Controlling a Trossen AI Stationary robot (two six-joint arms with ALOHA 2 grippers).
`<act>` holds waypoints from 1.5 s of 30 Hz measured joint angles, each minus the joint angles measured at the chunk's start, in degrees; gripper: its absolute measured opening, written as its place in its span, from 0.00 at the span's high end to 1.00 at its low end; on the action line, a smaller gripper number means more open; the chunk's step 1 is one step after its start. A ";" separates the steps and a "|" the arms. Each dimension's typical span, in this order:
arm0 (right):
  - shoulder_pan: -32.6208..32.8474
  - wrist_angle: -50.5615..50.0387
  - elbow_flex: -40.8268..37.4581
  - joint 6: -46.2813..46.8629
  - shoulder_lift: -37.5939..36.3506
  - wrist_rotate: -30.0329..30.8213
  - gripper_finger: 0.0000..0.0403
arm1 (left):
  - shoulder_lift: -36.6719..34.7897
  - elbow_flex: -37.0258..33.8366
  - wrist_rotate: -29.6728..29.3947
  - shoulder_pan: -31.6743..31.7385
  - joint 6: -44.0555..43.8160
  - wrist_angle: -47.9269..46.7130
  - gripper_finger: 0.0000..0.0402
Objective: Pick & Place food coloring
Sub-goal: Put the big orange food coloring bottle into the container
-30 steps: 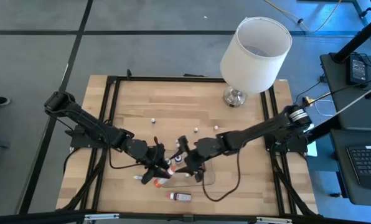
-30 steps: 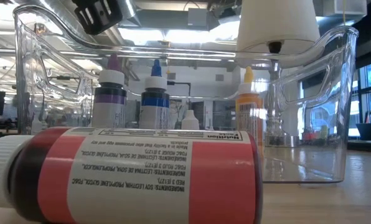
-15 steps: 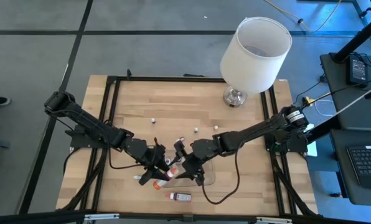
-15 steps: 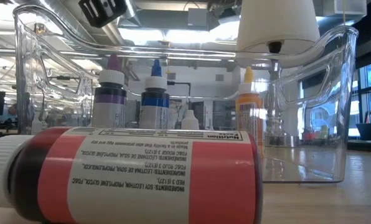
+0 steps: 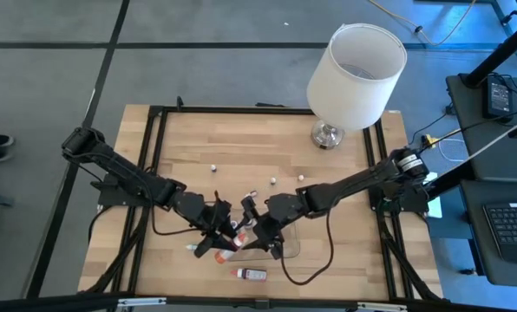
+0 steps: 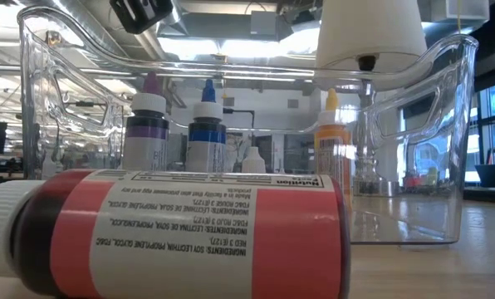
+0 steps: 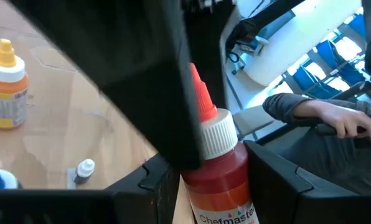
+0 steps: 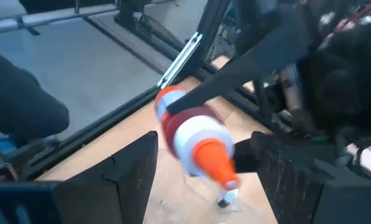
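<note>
1. Food coloring bottle (image 7: pixel 218 163), red with a white collar and orange-red tip, sits clamped between the left gripper (image 5: pixel 221 232) fingers, just beside the clear tray (image 6: pixel 414 100).
2. Right gripper (image 5: pixel 257 227), jaws apart and empty, faces that bottle from the tray side.
3. Step in hand looks like a handover or carry.
4. Next: lower it upright into the tray beside the purple bottle (image 6: pixel 148 124), blue bottle (image 6: pixel 206 129) and orange bottle (image 6: pixel 333 145).

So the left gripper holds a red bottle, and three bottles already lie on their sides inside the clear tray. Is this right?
Not quite. In the low view the three bottles inside the clear tray stand upright, not on their sides. Only a red bottle on the table in front of the tray lies on its side. The rest holds: the left wrist view shows the left gripper holding a red bottle.
</note>
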 joint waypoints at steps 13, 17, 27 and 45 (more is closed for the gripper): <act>-0.23 -0.39 0.00 -0.11 0.28 -2.76 0.56 | 0.00 0.00 0.65 0.38 0.02 0.03 0.61; -0.24 -0.18 0.00 -0.16 0.28 -2.56 0.65 | 0.00 0.00 0.77 0.36 0.02 0.01 0.60; -0.22 -0.40 0.00 -0.16 0.28 -2.62 0.69 | 0.00 0.00 1.37 0.38 0.02 0.01 0.58; 0.15 -16.11 -0.13 4.45 -3.25 0.71 0.69 | -2.04 0.00 1.23 1.26 5.01 -3.74 0.44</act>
